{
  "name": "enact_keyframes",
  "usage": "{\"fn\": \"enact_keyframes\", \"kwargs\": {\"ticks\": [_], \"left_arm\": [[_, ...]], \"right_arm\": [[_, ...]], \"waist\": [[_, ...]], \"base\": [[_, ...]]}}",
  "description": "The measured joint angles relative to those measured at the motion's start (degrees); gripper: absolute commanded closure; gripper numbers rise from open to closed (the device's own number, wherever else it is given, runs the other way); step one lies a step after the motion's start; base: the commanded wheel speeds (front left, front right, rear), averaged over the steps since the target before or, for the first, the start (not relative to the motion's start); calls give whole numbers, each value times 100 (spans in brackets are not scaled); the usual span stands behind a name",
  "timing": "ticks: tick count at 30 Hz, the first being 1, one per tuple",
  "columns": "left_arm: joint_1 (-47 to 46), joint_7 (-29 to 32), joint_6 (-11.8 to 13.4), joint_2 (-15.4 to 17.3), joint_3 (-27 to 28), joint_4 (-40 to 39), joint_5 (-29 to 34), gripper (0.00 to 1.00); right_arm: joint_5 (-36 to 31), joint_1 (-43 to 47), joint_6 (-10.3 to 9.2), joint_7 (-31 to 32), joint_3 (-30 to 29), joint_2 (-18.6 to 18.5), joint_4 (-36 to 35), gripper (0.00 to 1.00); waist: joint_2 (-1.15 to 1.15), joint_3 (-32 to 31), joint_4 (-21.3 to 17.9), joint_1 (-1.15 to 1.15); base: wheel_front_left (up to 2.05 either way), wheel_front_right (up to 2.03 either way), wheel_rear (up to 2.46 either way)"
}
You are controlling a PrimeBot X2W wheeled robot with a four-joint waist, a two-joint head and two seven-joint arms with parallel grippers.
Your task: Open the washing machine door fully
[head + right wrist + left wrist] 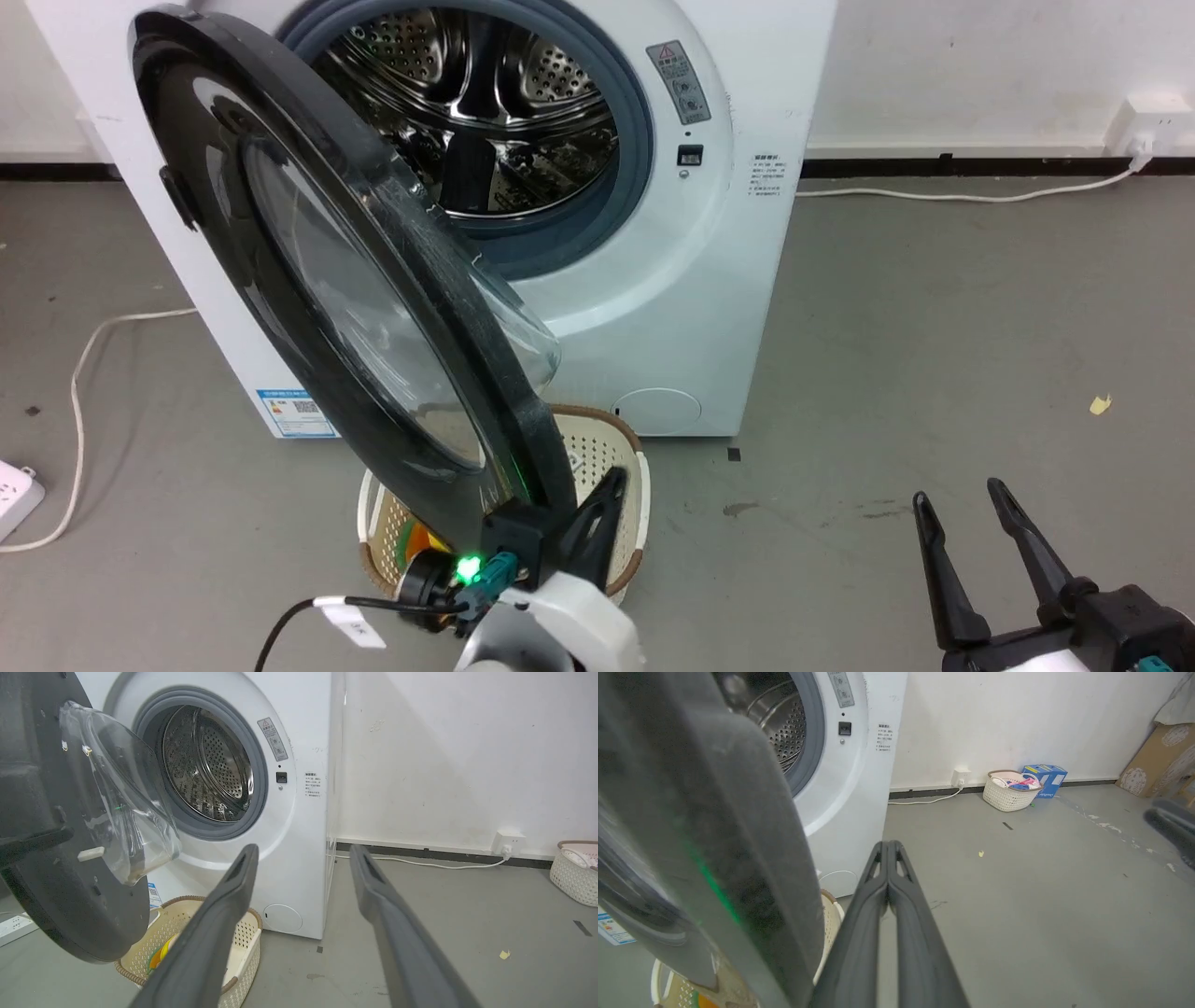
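Across the head view, the washing machine door (pixel 373 308) is seen standing partway open from the drum mouth (pixel 485 112), hinged on the view's left, with its free lower edge hanging over a pale basket (pixel 627 448) on the floor. The left gripper (pixel 609 487) is pressed shut just beside that edge, on its inner side; contact cannot be confirmed. The right gripper (pixel 960 495) is held wide and empty, well apart. Along the left wrist view, the closed left gripper (pixel 888 847) is seen next to the door (pixel 714 835), whose rim is broad, dark and glossy. A slip off that rim is judged possible if the push is angled poorly, and the basket (pixel 831 905) could be caught. Through the right wrist view, the right gripper (pixel 302 851) is spread open, and the door (pixel 46 812) is shown black-backed, with a bulging clear glass bowl (pixel 126 807).
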Motion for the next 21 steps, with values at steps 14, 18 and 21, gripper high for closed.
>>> {"fn": "enact_keyframes", "kwargs": {"ticks": [14,18,21], "left_arm": [[-131,-848,-18,-112,187,961,-204,100],[-2,-957,57,-91,207,815,-242,100],[172,-962,131,2,234,671,-246,100]], "right_arm": [[34,-1,0,1,13,0,62,0],[63,19,0,1,-7,2,74,0],[97,23,0,1,-21,3,78,0]], "waist": [[0,53,300,0],[0,-40,657,0],[0,-82,807,0]], "base": [[0,0,0],[0,0,0],[0,0,0]]}}
